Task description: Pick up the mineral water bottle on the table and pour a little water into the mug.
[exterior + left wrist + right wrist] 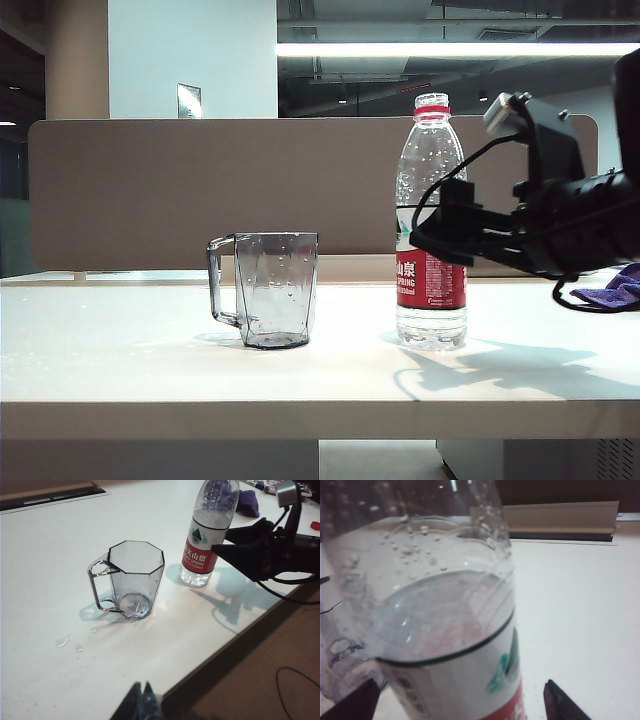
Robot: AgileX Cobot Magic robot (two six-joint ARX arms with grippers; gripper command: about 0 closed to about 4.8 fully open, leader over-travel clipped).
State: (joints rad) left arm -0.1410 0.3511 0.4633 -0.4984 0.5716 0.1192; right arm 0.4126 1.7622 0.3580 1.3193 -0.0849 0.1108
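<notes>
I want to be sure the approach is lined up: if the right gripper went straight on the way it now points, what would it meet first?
Most likely the mineral water bottle: the open right gripper already has a finger on each side of its label.

We can read text only on the bottle's (431, 220) label (431, 280). In the exterior view the red band shows white Chinese characters cut off at the left, ending in "山泉", with "SPRING" in small white capitals beneath and a block of fine white print beside it that is too small to read. In the left wrist view the same red band (199, 560) shows "夫山泉" with "SPRING" under it. In the right wrist view we see only the label's (470, 680) white, green and red areas, with no legible letters. The small sign (189, 101) on the far wall is unreadable.
</notes>
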